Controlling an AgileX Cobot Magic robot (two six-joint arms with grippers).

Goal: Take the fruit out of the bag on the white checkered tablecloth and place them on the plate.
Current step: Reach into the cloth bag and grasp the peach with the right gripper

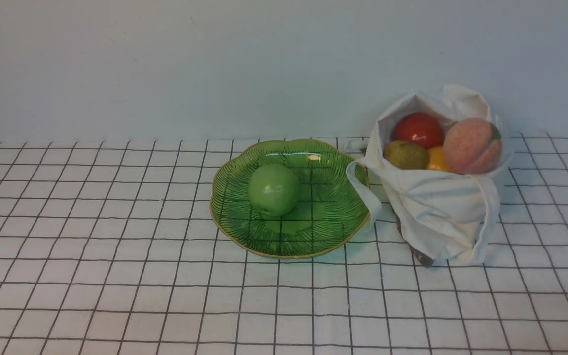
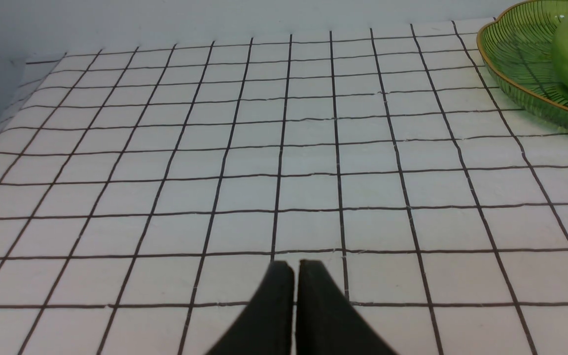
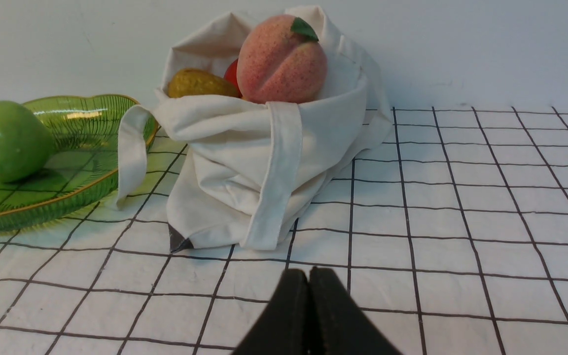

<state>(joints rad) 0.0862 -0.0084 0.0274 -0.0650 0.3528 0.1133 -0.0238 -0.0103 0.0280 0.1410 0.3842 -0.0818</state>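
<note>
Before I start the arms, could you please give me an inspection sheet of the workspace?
Surface: white checkered tablecloth, lying nearly flat
Plate: green, leaf-shaped, left of the bag, holding one green fruit
Bag: white cloth, open at the top, one handle hanging over the plate's rim
Fruit in bag: peach, red, olive-brown and orange
Clutter: nothing seen
Left gripper: fingertips almost together, nothing held
Right gripper: shut, nothing held
Cables: nothing seen
Surroundings: plain pale wall behind the cloth
</note>
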